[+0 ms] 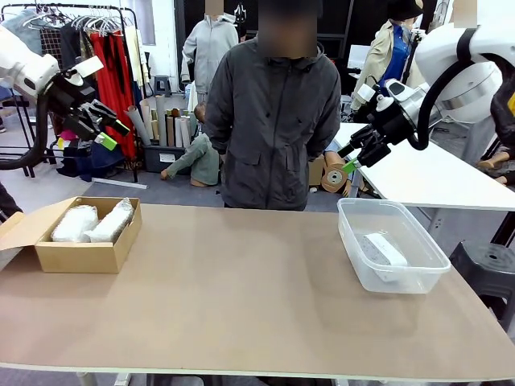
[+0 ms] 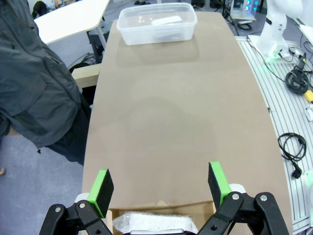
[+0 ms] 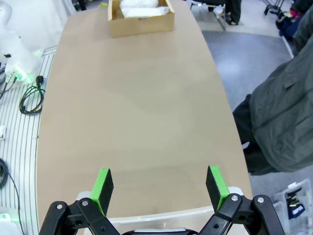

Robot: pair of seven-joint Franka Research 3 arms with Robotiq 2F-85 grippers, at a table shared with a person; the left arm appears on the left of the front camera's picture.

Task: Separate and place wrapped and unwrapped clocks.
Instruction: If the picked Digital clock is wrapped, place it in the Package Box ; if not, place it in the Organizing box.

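Two wrapped clocks (image 1: pixel 90 223) in crinkly clear plastic lie side by side in a cardboard box (image 1: pixel 80 255) at the table's left. One bare white clock (image 1: pixel 385 251) lies in a clear plastic tub (image 1: pixel 414 273) at the right. My left gripper (image 1: pixel 111 131) hangs open high above the box; its wrist view looks down on a wrapped clock (image 2: pixel 132 221) just below the green pads (image 2: pixel 102 192). My right gripper (image 1: pixel 352 158) hangs open in the air above the tub's far side. From the right wrist, the box (image 3: pixel 142 22) with the wrapped clocks (image 3: pixel 139 8) lies at the far end.
A person in a dark grey jacket (image 1: pixel 278 112) stands at the far side of the table, arms down. The brown tabletop (image 1: pixel 241 289) stretches bare between box and tub. A white table (image 1: pixel 434 177) stands behind on the right. Cables (image 2: pixel 293 147) lie on the ribbed metal platform beside the table.
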